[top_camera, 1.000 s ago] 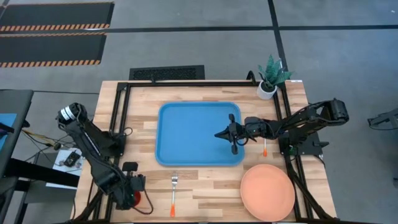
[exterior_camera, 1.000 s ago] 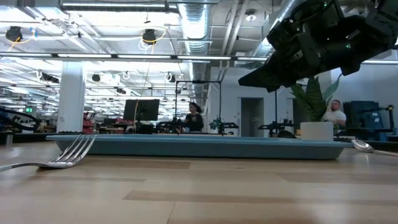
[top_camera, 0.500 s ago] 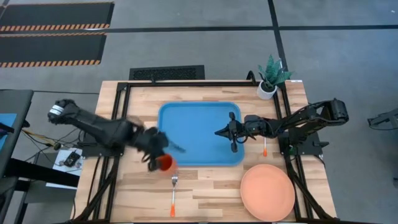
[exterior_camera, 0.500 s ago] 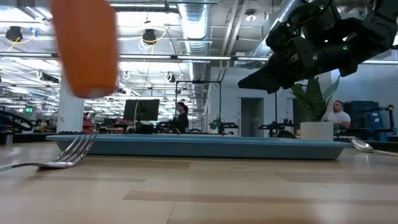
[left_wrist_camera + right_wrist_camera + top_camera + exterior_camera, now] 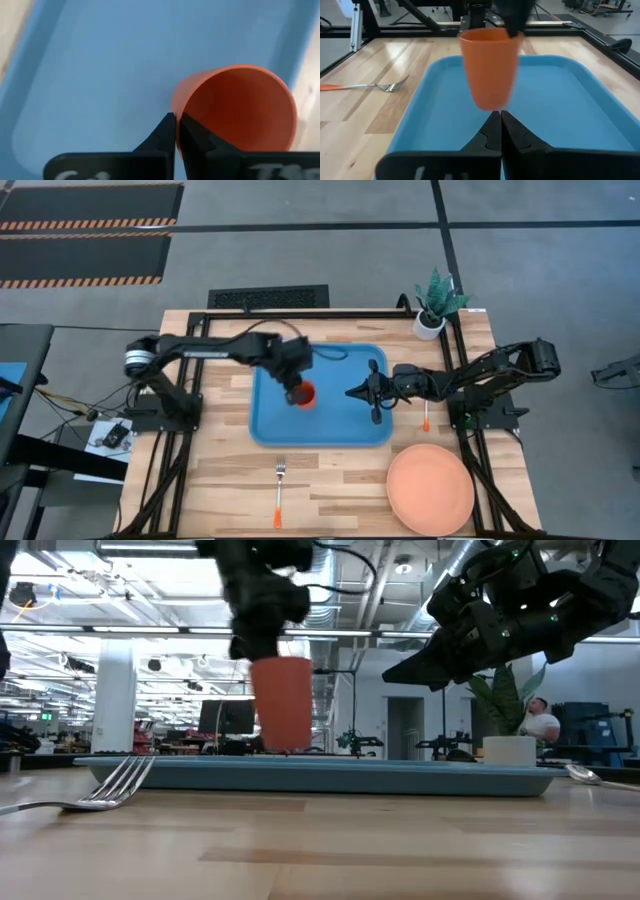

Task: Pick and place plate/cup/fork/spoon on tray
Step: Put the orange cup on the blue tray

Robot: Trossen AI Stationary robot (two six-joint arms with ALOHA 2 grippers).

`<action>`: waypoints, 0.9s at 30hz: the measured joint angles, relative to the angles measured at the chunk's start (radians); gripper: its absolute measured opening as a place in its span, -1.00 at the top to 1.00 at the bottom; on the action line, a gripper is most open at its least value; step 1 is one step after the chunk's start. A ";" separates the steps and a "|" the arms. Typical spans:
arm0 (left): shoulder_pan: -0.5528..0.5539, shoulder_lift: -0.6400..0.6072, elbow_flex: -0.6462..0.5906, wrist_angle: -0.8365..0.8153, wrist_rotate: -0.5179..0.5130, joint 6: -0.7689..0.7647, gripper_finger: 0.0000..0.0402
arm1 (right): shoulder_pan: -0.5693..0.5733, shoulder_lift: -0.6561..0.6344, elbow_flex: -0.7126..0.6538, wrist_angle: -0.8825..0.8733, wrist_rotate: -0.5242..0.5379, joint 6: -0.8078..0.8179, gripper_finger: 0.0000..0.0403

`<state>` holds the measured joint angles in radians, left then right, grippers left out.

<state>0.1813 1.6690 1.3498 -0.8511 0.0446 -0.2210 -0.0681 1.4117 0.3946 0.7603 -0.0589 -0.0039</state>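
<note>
The bright orange cup (image 5: 304,395) hangs upright over the blue tray (image 5: 335,365), left of its middle, held by my left gripper (image 5: 296,385), which is shut on it. It also shows in the low view (image 5: 283,705) and the right wrist view (image 5: 490,65). My right gripper (image 5: 349,394) is shut and empty, hovering over the tray's right part with its fingers pointing at the cup. The fork (image 5: 279,490) lies on the table near the tray's near edge. The spoon (image 5: 425,418) lies right of the tray. The salmon plate (image 5: 430,490) lies at the near right. My left gripper holds the cup by its rim (image 5: 175,112), on the side toward the arm, with one finger inside the cup and one outside. The fingers come from above, pointing down. The cup hangs upright below them, mouth up, its base (image 5: 492,102) a little above the tray floor.
A white pot with a green plant (image 5: 433,305) stands at the table's far right corner. A black frame (image 5: 195,380) runs around the table's edges. In the low view, people show in the room behind (image 5: 540,725).
My left gripper has swung from the table's near left corner up and toward the far right, carrying the cup past the fork and over the tray's near rim to above the tray. The cup has stayed upright in the hold.
</note>
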 joint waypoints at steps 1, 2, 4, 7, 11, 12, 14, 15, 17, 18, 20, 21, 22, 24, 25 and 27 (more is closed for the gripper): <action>0.015 0.027 0.028 -0.001 0.011 0.000 1.00 | 0.000 0.000 0.000 0.000 0.000 0.001 0.96; 0.029 0.051 0.052 -0.004 0.025 0.001 1.00 | 0.000 0.000 0.000 0.000 0.000 0.001 0.96; 0.047 0.094 0.090 -0.012 0.052 0.001 1.00 | 0.000 0.000 0.000 0.000 0.000 0.000 0.96; 0.055 0.143 0.117 -0.017 0.074 0.000 1.00 | 0.001 0.000 0.000 -0.001 0.000 -0.001 0.96; 0.055 0.185 0.122 -0.014 0.086 -0.008 1.00 | 0.001 0.000 0.000 -0.001 -0.001 -0.002 0.96; 0.055 0.192 0.122 -0.011 0.086 -0.011 1.00 | 0.001 0.000 0.000 -0.001 0.000 -0.003 0.96; 0.057 0.197 0.124 -0.010 0.087 -0.012 1.00 | 0.001 0.000 0.000 -0.001 -0.001 -0.004 0.96; 0.059 0.197 0.124 -0.011 0.087 -0.012 1.00 | 0.001 0.000 0.000 -0.001 -0.001 -0.004 0.96; 0.063 0.197 0.124 -0.005 0.087 -0.012 0.99 | 0.001 0.000 0.000 -0.001 -0.001 -0.004 0.96; 0.064 0.198 0.124 0.004 0.085 -0.013 0.98 | 0.001 0.000 0.000 -0.001 -0.001 -0.004 0.96; 0.066 0.198 0.124 0.014 0.078 -0.016 0.94 | 0.002 0.000 0.000 -0.001 -0.001 -0.004 0.96; 0.066 0.198 0.123 0.015 0.076 -0.016 0.91 | 0.003 0.000 0.000 -0.001 -0.001 -0.004 0.96; 0.066 0.198 0.123 0.015 0.075 -0.016 0.88 | 0.005 0.000 0.000 -0.001 -0.001 -0.004 0.96; 0.066 0.198 0.123 0.016 0.071 -0.010 0.81 | 0.010 0.000 0.000 -0.001 -0.001 -0.004 0.96; 0.066 0.198 0.123 0.017 0.061 -0.010 0.78 | 0.010 0.000 0.000 -0.001 -0.001 -0.004 0.96; 0.066 0.198 0.124 0.017 0.052 -0.008 0.71 | 0.010 0.000 0.000 -0.005 -0.002 -0.004 0.96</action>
<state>0.2470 1.8668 1.4734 -0.8336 0.0967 -0.2291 -0.0578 1.4117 0.3946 0.7551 -0.0608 -0.0082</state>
